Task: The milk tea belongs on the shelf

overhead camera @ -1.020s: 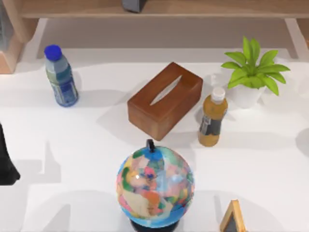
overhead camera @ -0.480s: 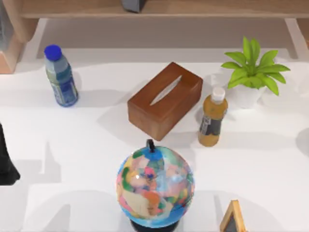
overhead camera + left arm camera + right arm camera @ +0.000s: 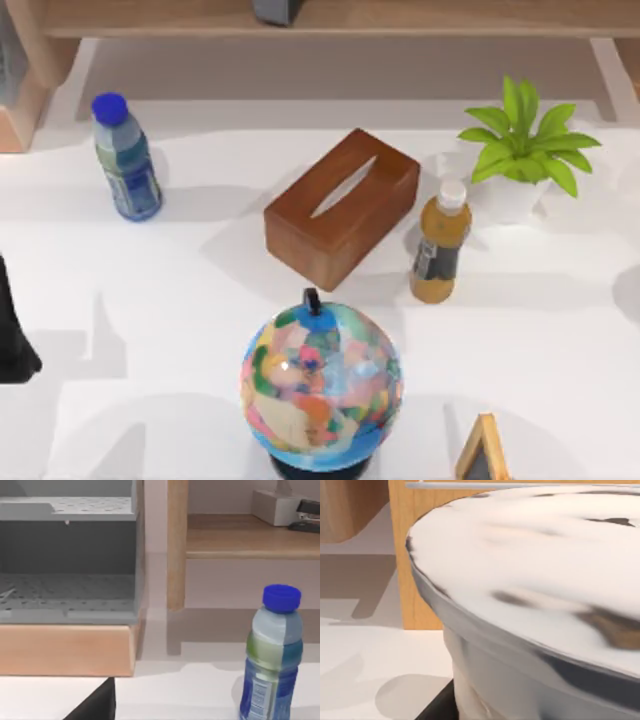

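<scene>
The milk tea (image 3: 440,250), a large cup with a white lid, is close in my right wrist view. It is off to the right, out of the top view. The shelf (image 3: 400,18), a long light-wood plank, runs along the far edge; its plank (image 3: 250,535) and a pale upright support (image 3: 177,545) appear in the left wrist view. My left arm (image 3: 12,335) is parked at the table's left edge, far from the milk tea. My right arm is off to the right at the milk tea, its wrist view close against the cup.
A dark brown tissue box (image 3: 340,205) lies left of an amber bottle, a potted plant (image 3: 520,150) behind it. A globe (image 3: 320,380) stands in front. A blue-capped bottle (image 3: 125,160) is at the far left. A small wood-framed board (image 3: 485,455) sits at the near edge.
</scene>
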Controlling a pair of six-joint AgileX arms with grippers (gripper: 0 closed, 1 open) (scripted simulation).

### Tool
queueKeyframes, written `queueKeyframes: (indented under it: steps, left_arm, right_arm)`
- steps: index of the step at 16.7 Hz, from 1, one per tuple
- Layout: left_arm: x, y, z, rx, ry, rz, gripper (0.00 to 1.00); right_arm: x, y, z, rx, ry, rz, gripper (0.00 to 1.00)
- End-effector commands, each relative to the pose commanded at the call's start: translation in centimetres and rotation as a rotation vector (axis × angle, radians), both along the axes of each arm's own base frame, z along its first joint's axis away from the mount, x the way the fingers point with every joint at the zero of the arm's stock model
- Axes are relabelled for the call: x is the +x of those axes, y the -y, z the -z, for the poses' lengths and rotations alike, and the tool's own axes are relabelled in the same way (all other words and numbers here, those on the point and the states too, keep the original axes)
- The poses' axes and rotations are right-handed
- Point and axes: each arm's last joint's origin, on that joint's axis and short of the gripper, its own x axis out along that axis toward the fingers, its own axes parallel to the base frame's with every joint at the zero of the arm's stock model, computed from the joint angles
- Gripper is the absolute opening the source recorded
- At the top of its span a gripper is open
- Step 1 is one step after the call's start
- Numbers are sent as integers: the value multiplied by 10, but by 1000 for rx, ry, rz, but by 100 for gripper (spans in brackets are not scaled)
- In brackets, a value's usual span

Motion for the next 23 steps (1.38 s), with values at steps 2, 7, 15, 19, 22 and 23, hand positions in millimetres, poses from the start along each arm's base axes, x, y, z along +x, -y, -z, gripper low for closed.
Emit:
queueKeyframes:
  steps: [2, 7, 15, 19, 22, 23]
  left_arm:
    - [0, 0, 0, 0, 0, 0, 100]
    - [0, 0, 0, 0, 0, 0, 100]
    - [0, 0, 0, 0, 0, 0, 100]
    - [0, 0, 0, 0, 0, 0, 100]
    - [0, 0, 0, 0, 0, 0, 100]
    - [0, 0, 0, 0, 0, 0, 100]
  right_arm:
    - [0, 0, -3, 0, 0, 0, 0]
    - [0, 0, -8, 0, 0, 0, 0]
    - [27, -27, -36, -30, 85, -100, 0]
    - [61, -71, -70, -23, 144, -194, 0]
    - [90, -111, -102, -7, 188, -235, 0]
    - [99, -125, -113, 2, 198, -242, 0]
